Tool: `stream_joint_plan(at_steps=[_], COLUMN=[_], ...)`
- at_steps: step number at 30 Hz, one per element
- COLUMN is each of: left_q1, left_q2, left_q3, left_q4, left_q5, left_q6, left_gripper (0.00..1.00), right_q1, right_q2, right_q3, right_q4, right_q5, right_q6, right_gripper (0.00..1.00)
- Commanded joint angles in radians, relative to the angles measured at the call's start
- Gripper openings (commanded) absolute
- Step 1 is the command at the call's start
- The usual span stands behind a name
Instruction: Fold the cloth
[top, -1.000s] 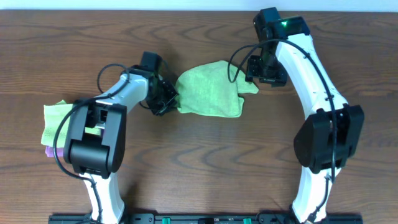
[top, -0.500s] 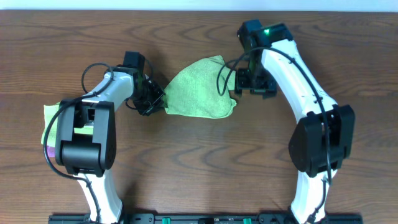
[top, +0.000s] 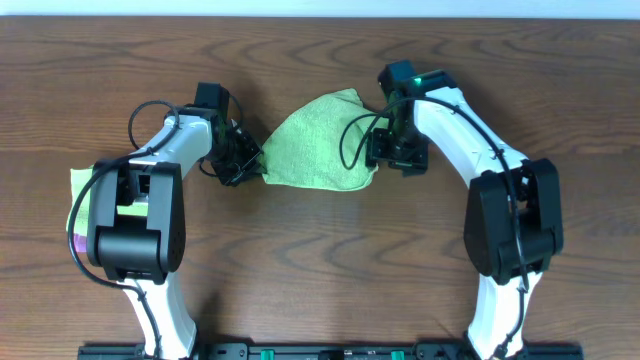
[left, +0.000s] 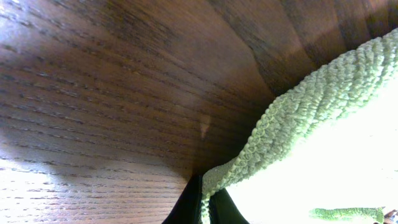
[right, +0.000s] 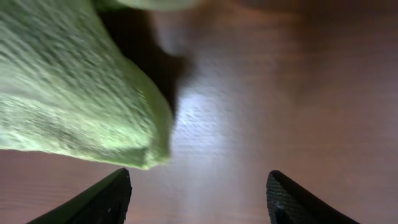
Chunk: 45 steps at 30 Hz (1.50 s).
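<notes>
**Left hand has its corner; right hand not yet on the cloth**

The soft lime-green ribbed microfibre cloth (top: 320, 150) lies bunched in the middle of the dark wooden counter (top: 320, 270), between my two arms. My left hand (top: 252, 165) is shut on the cloth's left edge. In the left wrist view the fingertips (left: 194, 202) pinch a thin lip of the ribbed fabric and the rest hangs away to the right. My right hand (top: 378, 152) sits just beside the cloth's right edge with its fingers spread wide and nothing between them. In its own view the rounded, doubled edge of the cloth (right: 74, 93) ends above the left finger (right: 106, 199), and there is bare wood in the gap.

As I read it, the step now is getting a second grip. I want to slide the right hand sideways until that doubled edge sits well inside the fingers, low enough to catch both layers, and only then close. A shallow bite would likely slip off the plush pile. After that I would lift both hands evenly, so the fabric neither drags nor twists. A paler yellow-green cloth square (top: 80, 190) lies under the left arm, and I leave it alone.
</notes>
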Motion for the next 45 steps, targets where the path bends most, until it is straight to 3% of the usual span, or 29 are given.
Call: stream_joint_plan(at_steps=[1,18,34,36,42,45], left_q1=[0.005,0.005,0.005,0.005,0.005,0.005], left_q2=[0.000,0.000,0.000,0.000,0.000,0.000], left_q3=[-0.020,-0.020,-0.020,-0.020,-0.020,-0.020], left_q4=[-0.013,-0.030,-0.031,-0.033,-0.034,-0.038], left_q5=[-0.052,-0.052,-0.052,-0.052,-0.051,-0.048], left_q6=[0.018,0.021,0.021,0.021,0.021,0.021], left_gripper=[0.06,0.06,0.06,0.06,0.06,0.06], right_q1=[0.013,0.019,0.019,0.019,0.019,0.019], right_q2=[-0.017,-0.017,-0.017,-0.017,-0.017,-0.017], right_q3=[-0.009,-0.030,-0.135,-0.135,-0.135,-0.135], right_q4=[0.021,0.111,0.219,0.225,0.232,0.228], right_q5=[-0.034,0.011,0.010,0.010,0.013,0.029], right_q6=[0.015,0.015,0.039,0.043,0.052,0.052], right_gripper=[0.70,0.65,0.49,0.42,0.04,0.01])
